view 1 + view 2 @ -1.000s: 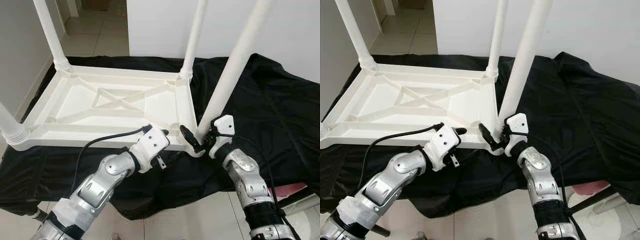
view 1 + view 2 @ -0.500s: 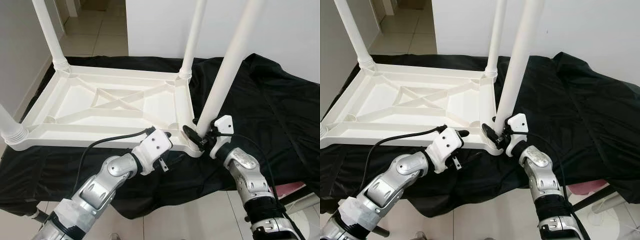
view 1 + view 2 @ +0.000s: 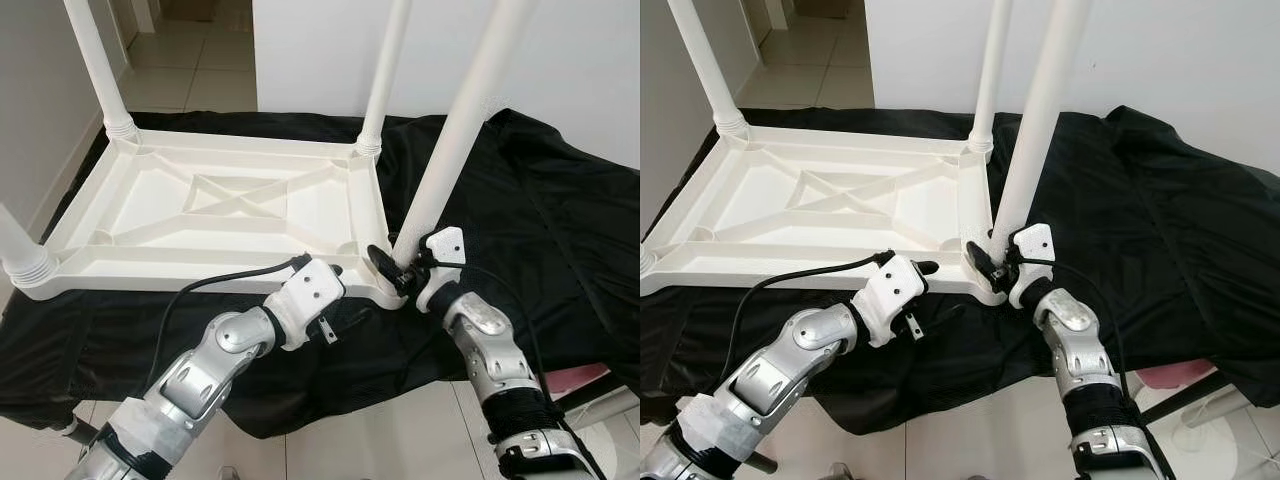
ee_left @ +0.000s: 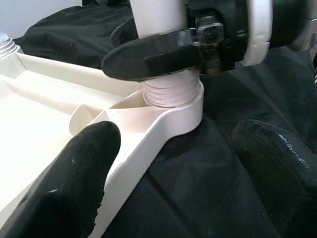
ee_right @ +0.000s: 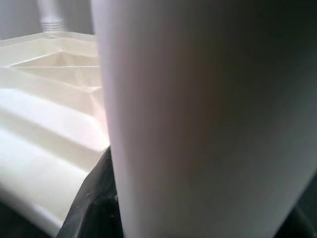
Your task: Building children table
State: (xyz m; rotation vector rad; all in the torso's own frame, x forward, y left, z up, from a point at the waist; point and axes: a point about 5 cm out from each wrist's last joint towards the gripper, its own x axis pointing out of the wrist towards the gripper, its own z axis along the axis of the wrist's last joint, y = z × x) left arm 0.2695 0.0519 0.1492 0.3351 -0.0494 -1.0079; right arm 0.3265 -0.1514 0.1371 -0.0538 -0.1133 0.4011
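Observation:
A white children's table (image 3: 150,283) lies upside down on a black cloth. Legs stand in its far left (image 3: 100,70), far right (image 3: 385,75) and near left (image 3: 20,255) corners. A fourth leg (image 3: 450,140) leans slightly at the near right corner, its threaded base in the corner socket (image 4: 173,99). My right gripper (image 3: 395,270) is shut on this leg just above the socket; the leg (image 5: 198,124) sits between its fingers (image 5: 96,198). My left gripper (image 4: 168,173) is open at the table's front rim, a little left of that corner, one finger (image 3: 335,268) over the rim.
The black cloth (image 3: 540,210) covers the support under the table and drapes over its front edge. A white wall (image 3: 320,50) stands behind, and tiled floor (image 3: 190,60) runs past the far left. A pink object (image 3: 590,375) sits low at the right.
My right gripper carried the fourth leg's base down onto the near right corner socket, and the leg now stands a bit more upright. My left gripper shifted slightly right along the front rim.

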